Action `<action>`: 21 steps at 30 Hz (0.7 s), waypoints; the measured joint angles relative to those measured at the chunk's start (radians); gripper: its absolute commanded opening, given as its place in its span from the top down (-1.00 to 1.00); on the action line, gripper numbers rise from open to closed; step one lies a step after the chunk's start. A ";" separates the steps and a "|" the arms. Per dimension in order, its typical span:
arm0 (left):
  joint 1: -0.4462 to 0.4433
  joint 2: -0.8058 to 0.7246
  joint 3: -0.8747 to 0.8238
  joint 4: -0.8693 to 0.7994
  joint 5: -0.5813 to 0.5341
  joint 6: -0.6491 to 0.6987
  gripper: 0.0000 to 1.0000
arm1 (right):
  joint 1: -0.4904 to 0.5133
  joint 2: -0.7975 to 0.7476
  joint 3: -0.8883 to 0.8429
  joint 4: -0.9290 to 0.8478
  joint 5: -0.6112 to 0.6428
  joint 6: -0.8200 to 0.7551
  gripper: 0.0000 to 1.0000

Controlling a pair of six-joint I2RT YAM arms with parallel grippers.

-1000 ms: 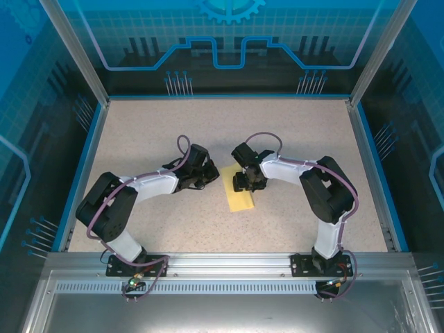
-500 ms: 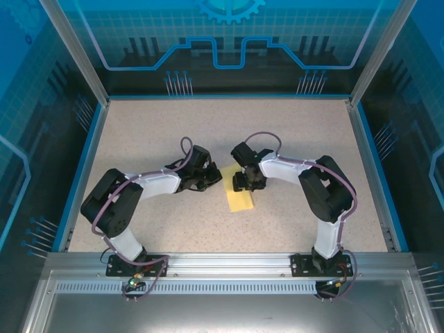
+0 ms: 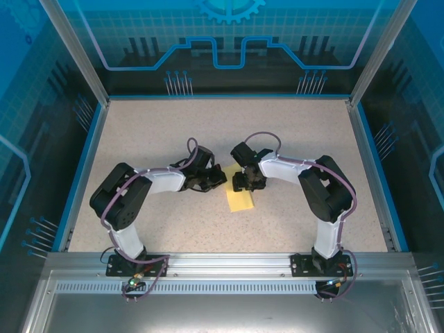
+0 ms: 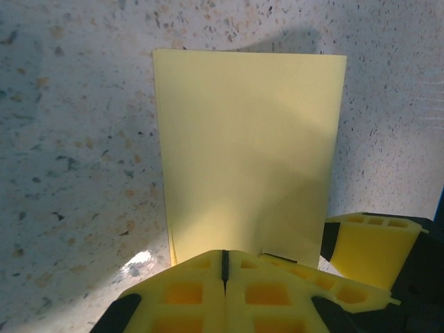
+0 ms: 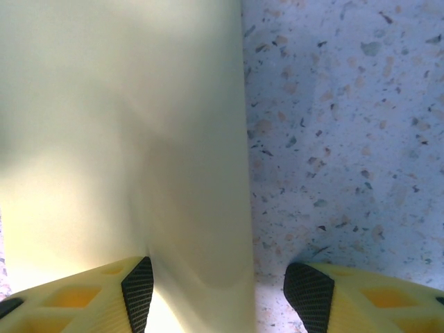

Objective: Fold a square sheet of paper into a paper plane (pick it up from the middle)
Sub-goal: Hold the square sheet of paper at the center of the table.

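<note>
While paper (image 3: 241,202) lies part-hidden | left pincer (image 4: 223,260) closed | right pincer (image 5: 220,277) parted | both seemingly empty

Left arm (image 3: 163,182): elbow folded, reaching inward.
Left claw (image 4: 223,269): fingers pressed together.
Right arm (image 3: 291,170): elbow folded, reaching inward.
Right claw (image 5: 218,290): jaws apart.

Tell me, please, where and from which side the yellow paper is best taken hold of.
The paper lies flat on the table, so only an edge offers purchase. Probably best its long edge, from above: the open right gripper straddles that edge, one finger over the paper, one over bare table. The shut left gripper sits at the other long edge.
</note>
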 measured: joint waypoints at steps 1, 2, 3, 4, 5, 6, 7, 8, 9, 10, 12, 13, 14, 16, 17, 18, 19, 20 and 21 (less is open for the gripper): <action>0.000 0.005 0.005 0.001 0.003 0.000 1.00 | 0.000 0.000 0.000 0.000 0.000 0.000 -0.24; -0.002 0.011 0.010 0.001 0.005 0.001 1.00 | 0.000 0.000 0.000 0.000 0.000 0.000 -0.24; -0.003 0.017 0.015 0.000 0.006 0.003 1.00 | 0.000 0.000 0.000 0.000 0.000 0.000 -0.24; -0.003 0.023 0.020 0.000 0.009 0.003 1.00 | 0.000 -0.001 0.000 0.000 0.000 0.000 -0.24; -0.004 0.029 0.023 0.001 0.011 0.003 1.00 | 0.000 -0.002 -0.002 0.001 -0.001 0.000 -0.24; -0.004 0.033 0.024 0.000 0.011 0.003 1.00 | 0.000 -0.003 -0.005 0.004 -0.001 -0.001 -0.24; -0.004 0.037 0.024 0.000 0.012 0.003 1.00 | 0.000 -0.005 -0.006 0.005 -0.001 -0.001 -0.24; -0.004 0.041 0.024 0.000 0.012 0.003 1.00 | 0.000 -0.005 -0.006 0.006 -0.002 -0.003 -0.24; -0.004 0.044 0.024 0.000 0.012 0.003 1.00 | 0.000 -0.005 -0.007 0.007 -0.003 -0.005 -0.24; -0.004 0.046 0.024 0.000 0.012 0.003 1.00 | 0.000 -0.005 -0.007 0.007 -0.003 -0.005 -0.24; -0.004 0.049 0.025 -0.001 0.011 0.004 1.00 | 0.000 -0.006 -0.007 0.007 -0.003 -0.008 -0.24; -0.004 0.050 0.025 -0.002 0.011 0.003 1.00 | 0.000 -0.006 -0.007 0.007 -0.003 -0.008 -0.24; -0.004 0.050 0.025 -0.003 0.011 0.004 1.00 | 0.000 -0.006 -0.008 0.008 -0.003 -0.008 -0.24; -0.005 0.050 0.025 -0.006 0.011 0.005 1.00 | 0.000 -0.006 -0.010 0.009 -0.003 -0.008 -0.24; -0.005 0.050 0.025 -0.009 0.011 0.006 1.00 | 0.000 -0.006 -0.011 0.010 -0.003 -0.008 -0.24; -0.005 0.051 0.026 -0.012 0.011 0.006 1.00 | 0.000 -0.006 -0.011 0.010 -0.003 -0.008 -0.24; -0.006 0.052 0.027 -0.014 0.011 0.007 1.00 | 0.000 -0.006 -0.011 0.010 -0.003 -0.009 -0.24; -0.006 0.053 0.027 -0.017 0.011 0.007 1.00 | 0.000 -0.006 -0.011 0.010 -0.003 -0.009 -0.24; -0.006 0.056 0.027 -0.019 0.011 0.007 1.00 | 0.000 -0.006 -0.011 0.010 -0.003 -0.010 -0.24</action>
